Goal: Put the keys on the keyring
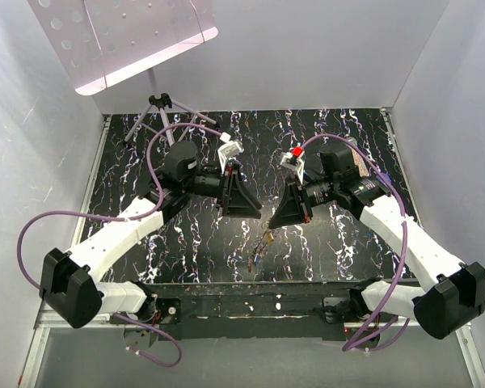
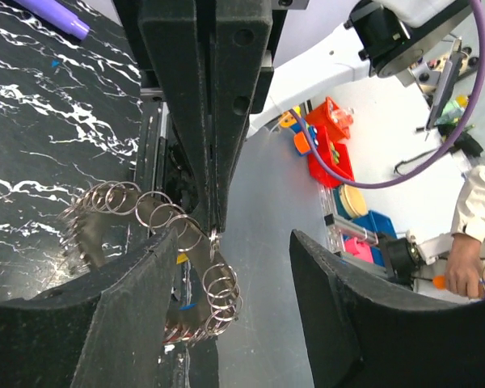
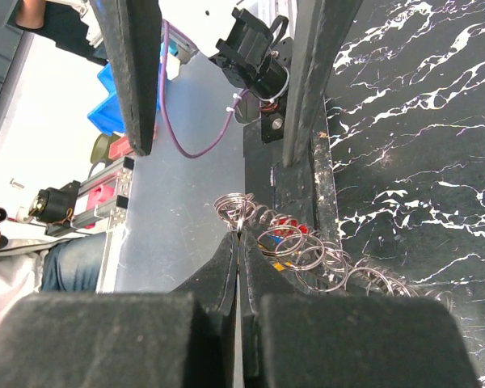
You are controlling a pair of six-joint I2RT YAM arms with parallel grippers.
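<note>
A chain of linked silver keyrings [image 3: 307, 255] hangs between my two grippers. My right gripper [image 3: 239, 236] is shut on one ring [image 2: 214, 236] of that chain, pinching it at the fingertips. The keys [image 3: 286, 226] [image 1: 263, 242], with red, blue and yellow heads, dangle from the rings just behind it. They also hang below both grippers in the top view. My left gripper [image 2: 230, 242] faces the right one, open, its jaws standing wide on either side of the pinched ring. The chain hangs clear of its fingers. Nothing is gripped between the left fingers.
A purple marker pen [image 2: 56, 14] lies on the black marbled table [image 1: 339, 242] beyond the left gripper. A small tripod [image 1: 163, 109] stands at the back left under a tilted perforated panel [image 1: 121, 36]. White walls close in both sides.
</note>
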